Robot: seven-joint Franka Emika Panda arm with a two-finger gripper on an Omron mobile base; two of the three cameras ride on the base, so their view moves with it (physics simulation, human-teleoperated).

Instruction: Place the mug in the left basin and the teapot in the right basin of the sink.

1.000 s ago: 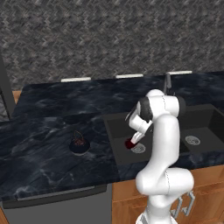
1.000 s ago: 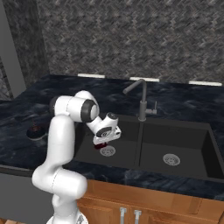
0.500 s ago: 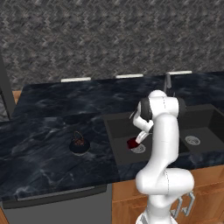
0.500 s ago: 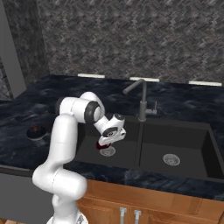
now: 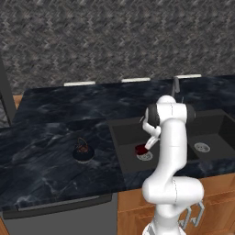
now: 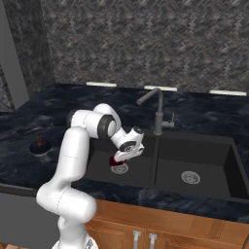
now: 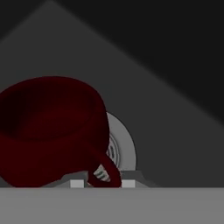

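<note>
Since the earlier frames your arm has been carrying the mug (image 5: 140, 148) to the right in the sink (image 6: 146, 176), and the cup is now held a little above the floor of the left basin (image 5: 123, 147), right at the round silver drain (image 7: 122, 151). In the right base view the gripper (image 6: 122, 156) is hanging just above that drain with the dark red mug (image 6: 115, 161) showing beneath it. In the hand view you are looking at the mug (image 7: 50, 131) close up, its mouth turned toward the camera and its loop handle dropping down between the two pale finger tips (image 7: 78, 183). The tips are standing on either side of the handle with a narrow gap. They are still holding it.

The teapot (image 5: 83, 150) is resting on the dark marble counter (image 5: 50, 142), well to the left of the sink, upright with its wire handle arched over it. In the right base view it (image 6: 38, 146) is showing at the far left of the counter. The right basin (image 6: 194, 170) is lying just past the divider, and the tap (image 6: 156, 111) is standing at the back of the sink above that divider.
</note>
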